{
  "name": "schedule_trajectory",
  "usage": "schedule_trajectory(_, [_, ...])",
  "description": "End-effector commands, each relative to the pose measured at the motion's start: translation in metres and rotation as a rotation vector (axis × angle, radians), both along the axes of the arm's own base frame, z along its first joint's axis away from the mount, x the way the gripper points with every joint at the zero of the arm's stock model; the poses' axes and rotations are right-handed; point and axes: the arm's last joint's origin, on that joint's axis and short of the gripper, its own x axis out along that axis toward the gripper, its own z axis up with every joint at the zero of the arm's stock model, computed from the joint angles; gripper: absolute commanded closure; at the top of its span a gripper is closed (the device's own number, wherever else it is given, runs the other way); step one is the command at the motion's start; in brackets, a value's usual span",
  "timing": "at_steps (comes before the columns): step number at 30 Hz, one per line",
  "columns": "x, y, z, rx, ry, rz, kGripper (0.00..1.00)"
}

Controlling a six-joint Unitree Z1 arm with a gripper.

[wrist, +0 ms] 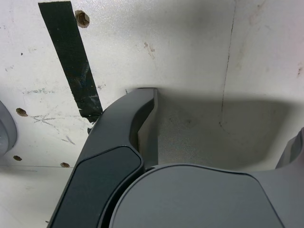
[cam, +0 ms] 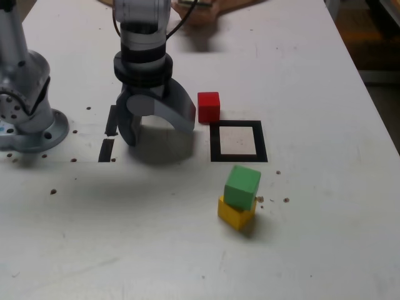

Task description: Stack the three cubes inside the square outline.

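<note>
Exterior view, near to far. White table (cam: 325, 250), scuffed, with small dark specks.

Nearest: green cube (cam: 242, 185) sits on top of yellow cube (cam: 234, 214), turned slightly off the yellow one's edges. This pair stands just outside the square outline (cam: 238, 140), at about 6 o'clock from it, not touching the tape.

The square outline is black tape with a white centre; nothing lies inside it.

Red cube (cam: 209, 107) rests on the table at about 11 o'clock from the outline, just beside its far corner and outside the tape.

Gripper (cam: 156, 128) is at about 9 o'clock from the outline, pointing down over bare table. Jaws spread wide, nothing between them; released. Wrist view confirms this: gripper (wrist: 218, 137) over bare table only.

Two short black tape strips (cam: 110, 131) lie at 9 o'clock from the gripper; one strip shows in the wrist view (wrist: 71, 61).

Arm base (cam: 28, 119) is at the exterior view's left edge.
</note>
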Motion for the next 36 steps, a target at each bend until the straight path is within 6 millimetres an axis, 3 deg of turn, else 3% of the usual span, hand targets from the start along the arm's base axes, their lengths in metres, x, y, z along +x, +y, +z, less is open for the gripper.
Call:
schedule_trajectory(1, [-0.002, 0.000, -0.003, -0.002, 0.016, 0.000, 0.00])
schedule_trajectory(23, [-0.009, 0.000, 0.005, 0.002, 0.048, 0.002, 0.00])
schedule_trajectory(31, [-0.015, 0.000, 0.041, 0.056, 0.060, 0.030, 0.00])
schedule_trajectory(36, [0.001, 0.000, 0.076, 0.081, 0.065, 0.025, 0.00])
